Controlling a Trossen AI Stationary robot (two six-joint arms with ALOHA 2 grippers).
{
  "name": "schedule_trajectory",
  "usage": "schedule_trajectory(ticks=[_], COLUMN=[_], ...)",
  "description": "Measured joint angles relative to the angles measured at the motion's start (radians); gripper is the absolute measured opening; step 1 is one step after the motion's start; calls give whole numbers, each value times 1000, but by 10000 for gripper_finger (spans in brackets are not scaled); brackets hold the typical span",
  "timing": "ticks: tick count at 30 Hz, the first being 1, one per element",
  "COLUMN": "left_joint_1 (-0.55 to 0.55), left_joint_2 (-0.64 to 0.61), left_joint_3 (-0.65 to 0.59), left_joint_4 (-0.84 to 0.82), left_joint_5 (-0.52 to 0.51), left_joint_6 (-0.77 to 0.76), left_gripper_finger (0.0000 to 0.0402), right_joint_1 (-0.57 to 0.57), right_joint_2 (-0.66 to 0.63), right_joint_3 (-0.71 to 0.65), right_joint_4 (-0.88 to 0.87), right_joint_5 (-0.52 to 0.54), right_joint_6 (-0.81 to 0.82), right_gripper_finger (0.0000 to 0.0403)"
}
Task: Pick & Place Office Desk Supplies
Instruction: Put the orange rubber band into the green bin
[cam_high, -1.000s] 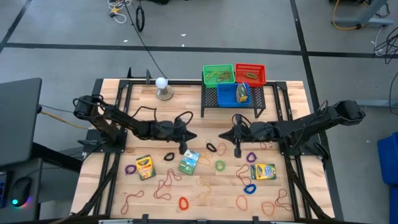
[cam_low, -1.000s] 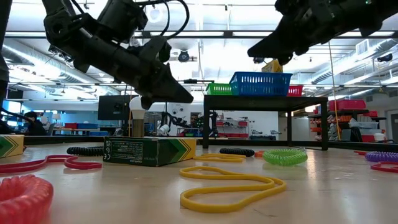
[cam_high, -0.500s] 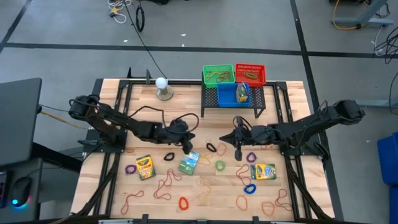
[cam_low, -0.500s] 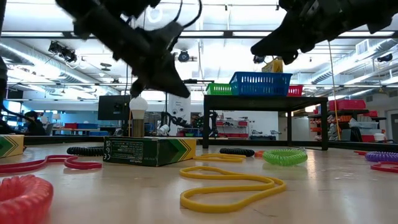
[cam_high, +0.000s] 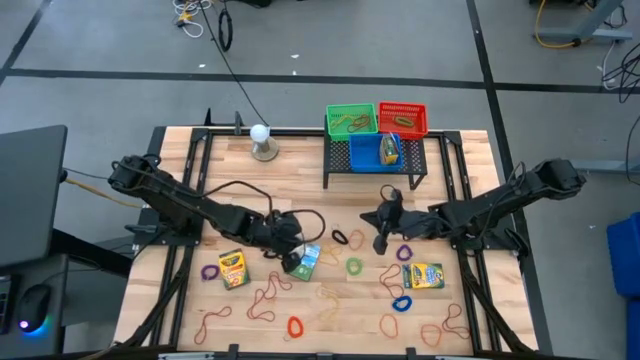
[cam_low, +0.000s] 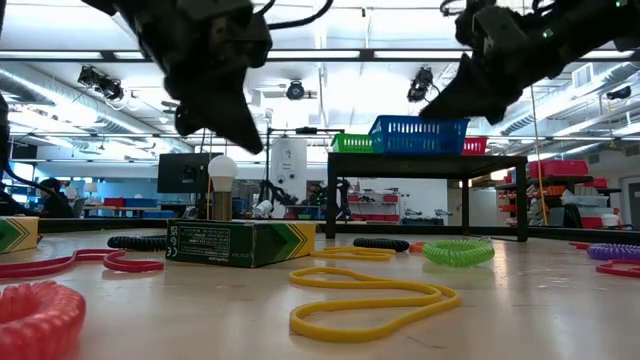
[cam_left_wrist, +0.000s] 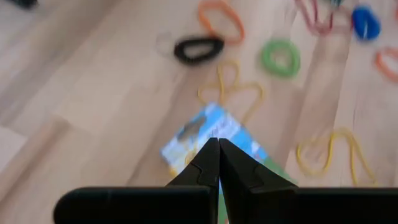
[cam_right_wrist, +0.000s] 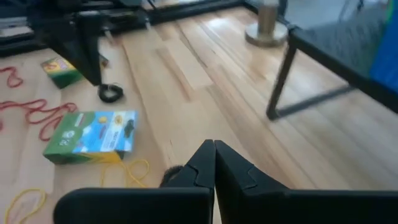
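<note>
Fingers pressed shut and empty on both grippers, left gripper above the green crayon box.
The box, centre table, looks light, stiff and flat: likely best pinched across its narrow sides. Right gripper hangs at its 3 o'clock; the limp yellow rubber band probably needs a scoop.

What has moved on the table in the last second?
The left gripper swung forward over the green crayon box, jaws shut, holding nothing. The right gripper turned slightly, also shut and empty. The boxes, bands and loops lie as before.
</note>
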Motion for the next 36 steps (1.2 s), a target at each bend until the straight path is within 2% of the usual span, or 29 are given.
schedule_trajectory(ticks=[5,9,13,15,17,21,28,31,36], left_joint_1=[2,0,-4,-2,-2,2,-3,-10,-34], left_joint_2=[0,0,0,0,0,-7,-93,-161,-254], left_joint_3=[0,0,0,-1,-17,-103,-211,-232,-260], left_joint_4=[-54,-100,-257,-290,-269,-134,-63,-71,-44], left_joint_5=[29,28,1,6,36,175,197,167,6], left_joint_6=[-7,-106,-183,-158,-74,11,49,0,-110], left_gripper_finger=[7,7,7,7,7,7,7,7,7], right_joint_1=[-19,-38,-52,-54,-54,-54,-54,-57,-70], right_joint_2=[0,0,0,0,4,33,118,161,217], right_joint_3=[0,0,0,0,0,1,0,0,24], right_joint_4=[-37,-43,-57,-55,-54,-48,-41,-12,-6], right_joint_5=[-61,-117,-118,-105,-65,-17,-44,-103,-272], right_joint_6=[74,12,-24,-18,-12,10,51,41,41], right_gripper_finger=[4,4,4,4,4,4,4,4,4])
